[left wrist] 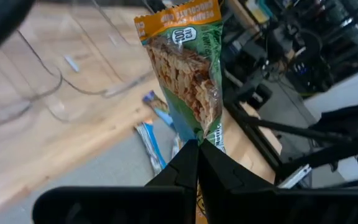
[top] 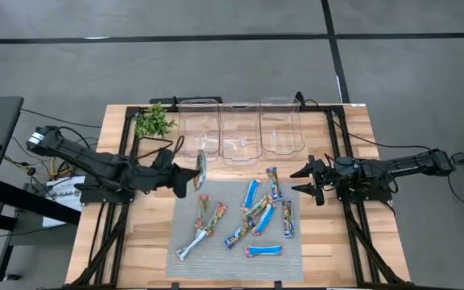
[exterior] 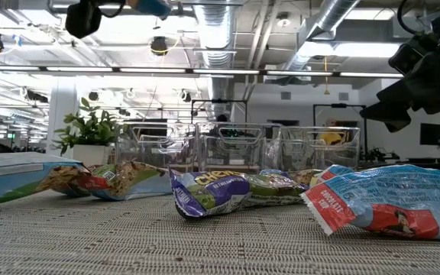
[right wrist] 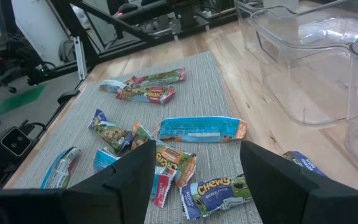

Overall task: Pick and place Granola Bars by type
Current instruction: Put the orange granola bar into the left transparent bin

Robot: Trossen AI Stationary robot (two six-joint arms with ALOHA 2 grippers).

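Observation:
My left gripper [top: 190,174] hovers above the table's left side, just off the grey mat's far left corner and near the left bin, shut on a green-and-orange granola bar [left wrist: 185,74]. My right gripper [top: 308,180] waits open at the mat's right edge; its wrist view shows its fingers spread [right wrist: 194,180] over the bars. Several bars lie flat on the mat [top: 240,242], blue-and-white ones [top: 250,193] mixed with multicoloured ones [top: 202,211]. In the low view, a purple-and-green bar [exterior: 228,191] and a blue-and-white one [exterior: 392,202] lie in front. My left gripper pinches the green-and-orange bar between its two fingers near the middle of the wrapper [left wrist: 205,138]. The fingers come roughly level from the table's left. The bar is lifted clear of the table and sticks out beyond the fingertips, seen edge-on from above [top: 201,167].
Three clear plastic bins [top: 198,125] [top: 240,129] [top: 283,125] stand in a row along the table's far edge. A green plant sprig [top: 153,121] lies to their left. Bare wood flanks the mat on both sides. Black frame rails [top: 103,234] run beside the table.

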